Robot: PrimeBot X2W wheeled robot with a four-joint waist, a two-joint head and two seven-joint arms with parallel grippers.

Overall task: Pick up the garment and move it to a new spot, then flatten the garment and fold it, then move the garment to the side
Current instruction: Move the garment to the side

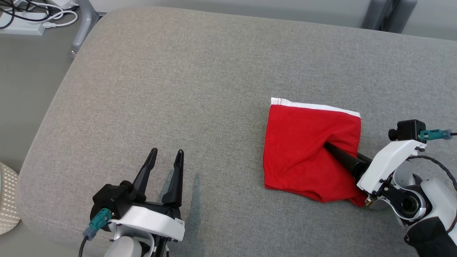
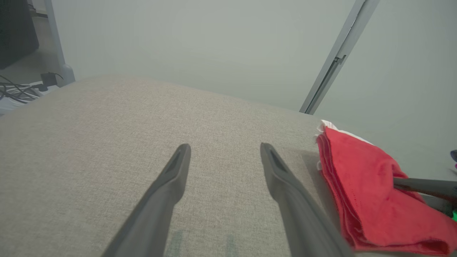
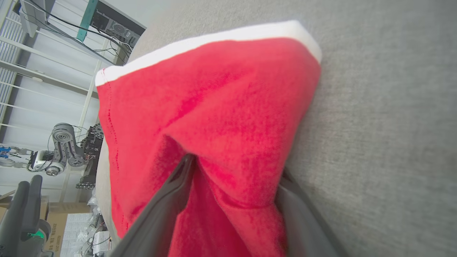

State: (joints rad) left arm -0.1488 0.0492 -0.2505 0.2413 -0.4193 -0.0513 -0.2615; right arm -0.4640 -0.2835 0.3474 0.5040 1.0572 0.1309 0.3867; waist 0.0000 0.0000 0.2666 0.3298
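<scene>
**Getting a good hold on the folded red garment**

The big grey cushion carries everything. The red garment lies on the right half of the cushion, nearer its front edge than its back edge. It looks folded into a small, thick square, so I think the job now is to move it to the side.

My right gripper has reached in from the cushion's front right part. Its jaws are wide. One finger lies on top of the red cloth and a hump of cloth sits between the two fingers. Nothing is pinched yet.

My left gripper hangs over the cushion's front left part, well apart from the garment. Its jaws are wide too and it holds nothing.

To do this well, I would get all the layers between the fingers before I squeeze. A hold on the top layer alone could pull the fold open. Then I would lift just a little and move slowly across the cushion.

The cloth is soft and wrinkled near the finger. A white band runs along the edge that faces the cushion's back.
</scene>
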